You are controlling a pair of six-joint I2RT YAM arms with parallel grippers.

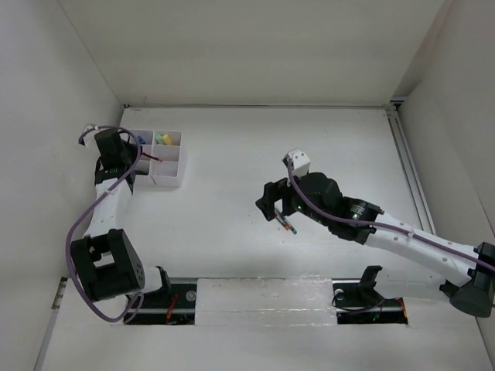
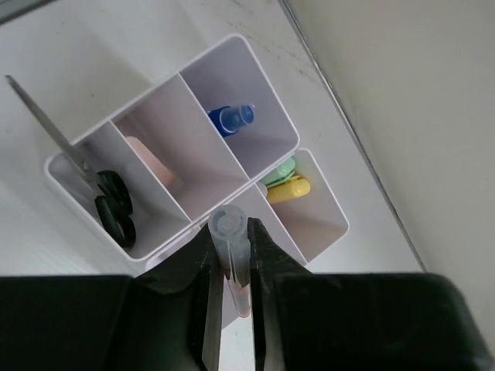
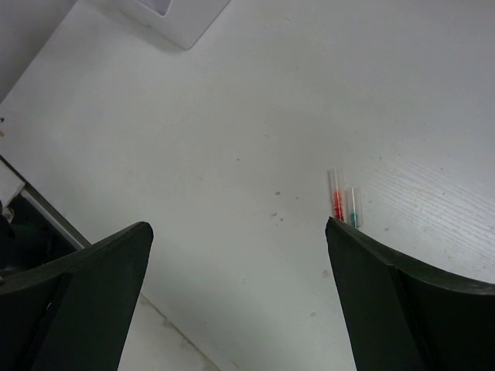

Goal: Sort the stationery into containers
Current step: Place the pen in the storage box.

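- High camera: looks down from behind the near edge, far off; whole table [image 1: 325,147], organizer box [image 1: 168,182] upper left.
- Left wrist camera: close above that box, looking down.
- Right wrist camera: low over bare table; box corner upper left.

- No text, label, brand, number or sign can be read in any view.
- The organizer box [image 2: 201,154] has plain, unprinted walls.

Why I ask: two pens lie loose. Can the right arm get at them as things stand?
Probably yes. The right pincer is wide open above the two pens, which lie side by side on bare table with nothing in between. They sit off to one side, so a small shift seems needed.
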